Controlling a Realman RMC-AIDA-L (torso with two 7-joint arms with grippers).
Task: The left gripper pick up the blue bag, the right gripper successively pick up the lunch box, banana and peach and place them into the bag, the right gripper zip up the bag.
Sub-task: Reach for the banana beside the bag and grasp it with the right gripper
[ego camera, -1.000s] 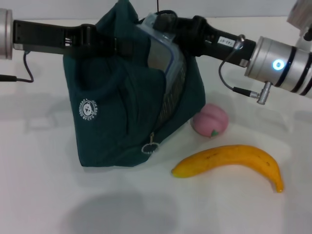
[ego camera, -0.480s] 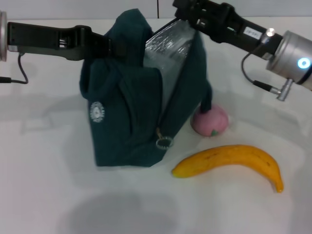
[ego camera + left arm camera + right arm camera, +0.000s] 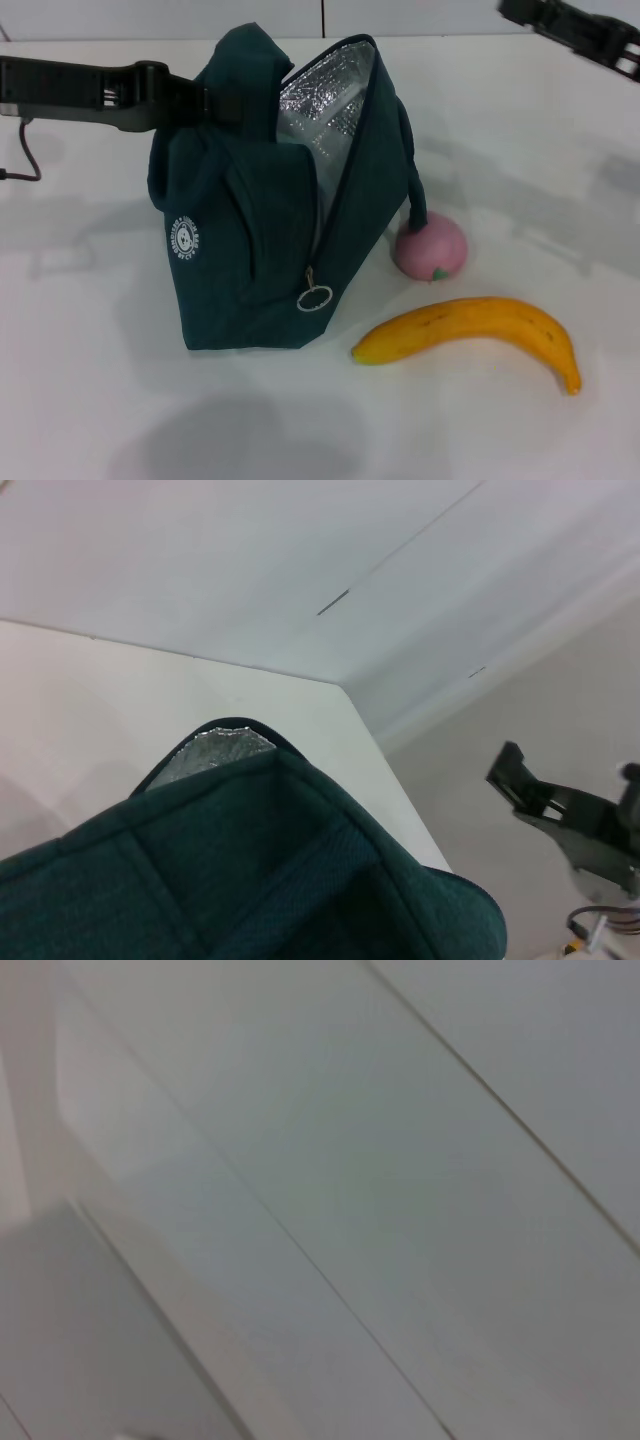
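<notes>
Your left black two-finger claw (image 3: 205,100) grips the dark teal fabric bag (image 3: 270,220), upright and unzipped on the white tabletop (image 3: 100,400) | right black claw (image 3: 575,30) raised far right, opening unclear | pink round peach (image 3: 430,248) against bag | long yellow banana (image 3: 470,335) nearer you

Blue bag (image 3: 250,880) filled the lower part of the frame, dark teal fabric with seam lines running across it. A small patch of its silver foil lining (image 3: 215,750) showed at the top edge, left of centre. White table (image 3: 130,700) lay behind it at mid-left, pale wall (image 3: 250,560) across the top. Right gripper (image 3: 560,810) sat at the right edge, well apart from the bag, black fingers spread apart with nothing between them.
</notes>
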